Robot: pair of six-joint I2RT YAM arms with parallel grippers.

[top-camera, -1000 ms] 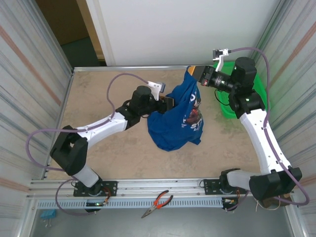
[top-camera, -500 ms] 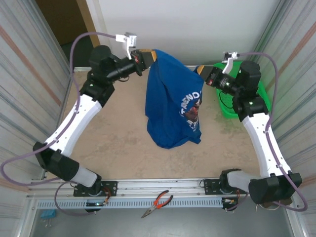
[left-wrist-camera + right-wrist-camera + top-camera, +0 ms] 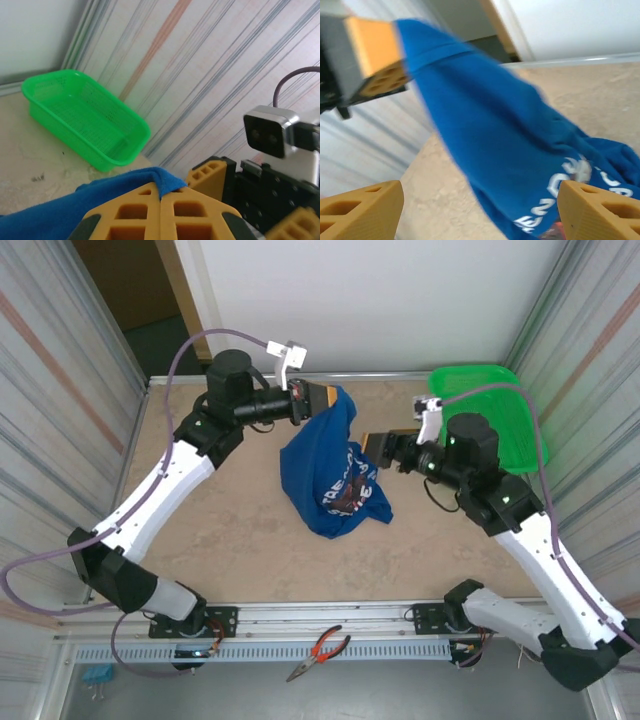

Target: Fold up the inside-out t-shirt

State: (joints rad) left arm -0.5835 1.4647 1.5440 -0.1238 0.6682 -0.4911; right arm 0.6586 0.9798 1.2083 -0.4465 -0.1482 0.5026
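The inside-out t-shirt (image 3: 330,475) is royal blue with white print. It hangs from one pinched edge and its lower part is bunched on the table. My left gripper (image 3: 318,400) is raised over the back middle and shut on that edge. In the left wrist view the yellow fingers (image 3: 125,215) meet with a fold of the t-shirt (image 3: 167,181) between them. My right gripper (image 3: 372,447) is open just right of the cloth and holds nothing. In the right wrist view the t-shirt (image 3: 510,150) drapes ahead of the wide-apart right gripper (image 3: 480,200), and the left gripper (image 3: 375,55) is at the upper left.
A green mesh basket (image 3: 490,410) stands at the back right corner, also seen as the basket (image 3: 85,120) in the left wrist view. Red-handled pliers (image 3: 318,650) lie on the near rail. Corrugated walls close in both sides of the tan table (image 3: 220,530).
My right gripper let go of the t-shirt, opened, and dropped toward me and left away from the basket. The left gripper rose and moved toward the back, lifting its edge of the shirt.
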